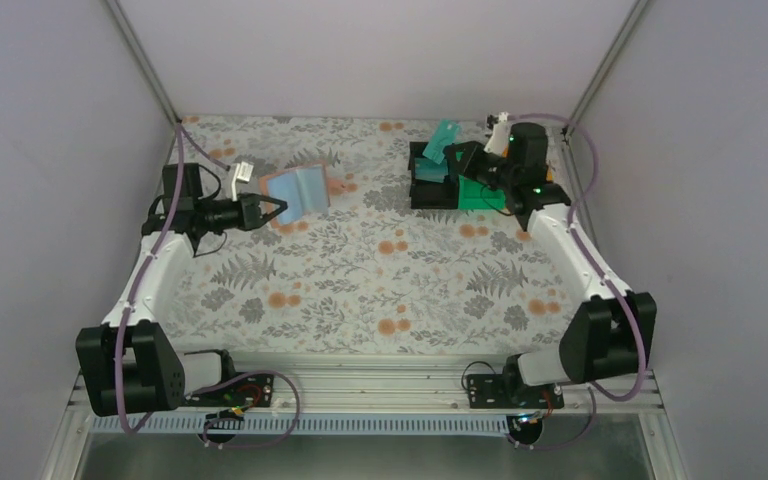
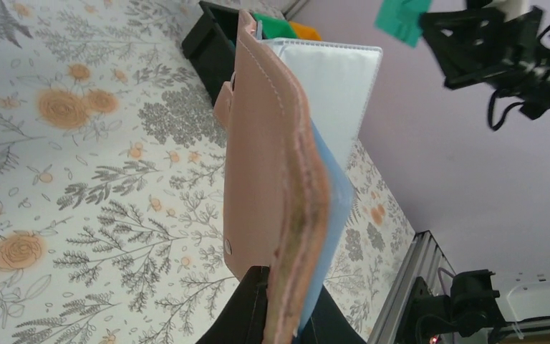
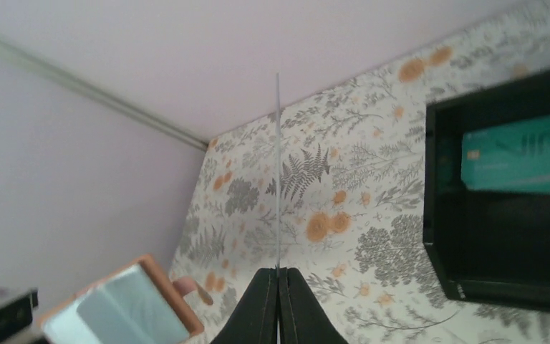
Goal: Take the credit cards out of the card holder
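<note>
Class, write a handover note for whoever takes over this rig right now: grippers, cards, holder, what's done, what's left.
The left gripper is shut on the card holder, held up and open at far left.
The right gripper is shut on the held teal card, above the black bin.
Done: the binned teal card lies in that bin.
Left: drop the held card, then check the holder's whitish panel, possibly another card.

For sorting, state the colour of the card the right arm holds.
The thin flat card is teal; top view.
</note>
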You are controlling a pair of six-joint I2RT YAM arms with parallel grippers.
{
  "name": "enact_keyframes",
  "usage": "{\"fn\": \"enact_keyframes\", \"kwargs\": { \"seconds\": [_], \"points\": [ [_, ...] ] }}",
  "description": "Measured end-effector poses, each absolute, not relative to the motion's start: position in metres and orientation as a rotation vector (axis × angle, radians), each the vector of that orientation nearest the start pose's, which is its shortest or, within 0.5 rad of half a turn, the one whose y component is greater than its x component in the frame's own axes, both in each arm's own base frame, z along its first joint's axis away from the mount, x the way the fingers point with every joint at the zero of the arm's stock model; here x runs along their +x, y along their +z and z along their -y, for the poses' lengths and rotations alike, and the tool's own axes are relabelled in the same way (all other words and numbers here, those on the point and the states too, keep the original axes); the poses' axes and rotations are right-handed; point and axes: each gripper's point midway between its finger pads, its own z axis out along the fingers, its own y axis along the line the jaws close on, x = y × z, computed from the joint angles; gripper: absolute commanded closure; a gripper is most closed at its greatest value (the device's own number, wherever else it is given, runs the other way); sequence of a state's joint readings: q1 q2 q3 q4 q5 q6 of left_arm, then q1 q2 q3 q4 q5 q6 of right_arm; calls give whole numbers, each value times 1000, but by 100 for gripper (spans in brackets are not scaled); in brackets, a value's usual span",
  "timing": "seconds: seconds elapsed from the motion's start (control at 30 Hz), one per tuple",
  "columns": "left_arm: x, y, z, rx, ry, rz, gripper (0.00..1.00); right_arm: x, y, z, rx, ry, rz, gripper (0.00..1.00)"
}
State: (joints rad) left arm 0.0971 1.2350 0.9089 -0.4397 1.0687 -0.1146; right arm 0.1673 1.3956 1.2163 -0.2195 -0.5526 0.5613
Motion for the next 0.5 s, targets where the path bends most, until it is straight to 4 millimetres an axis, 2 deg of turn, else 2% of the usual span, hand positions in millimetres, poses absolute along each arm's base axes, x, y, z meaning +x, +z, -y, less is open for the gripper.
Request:
{"fn": "enact_keyframes", "kwargs": {
  "seconds": [0.1, 0.13, 0.3, 0.4, 0.5],
  "points": [
    [313, 239, 120, 305, -1219, -2101, 98, 424, 281, -165, 290, 1088, -2063, 96],
    [315, 241, 120, 305, -1210, -2099, 98, 432, 279, -164, 401, 1111, -2041, 96],
    [324, 257, 115, 303, -1136, -2090, 98, 457, 277, -168, 728, 1234, -1929, 96],
    [327, 268, 113, 309, -1114, -2076, 98, 475, 256, -167, 927, 1256, -1906, 96],
    [328, 274, 113, 313, -1111, -2070, 98, 494, 223, -169, 1115, 1237, -1913, 96]
  ]
}}
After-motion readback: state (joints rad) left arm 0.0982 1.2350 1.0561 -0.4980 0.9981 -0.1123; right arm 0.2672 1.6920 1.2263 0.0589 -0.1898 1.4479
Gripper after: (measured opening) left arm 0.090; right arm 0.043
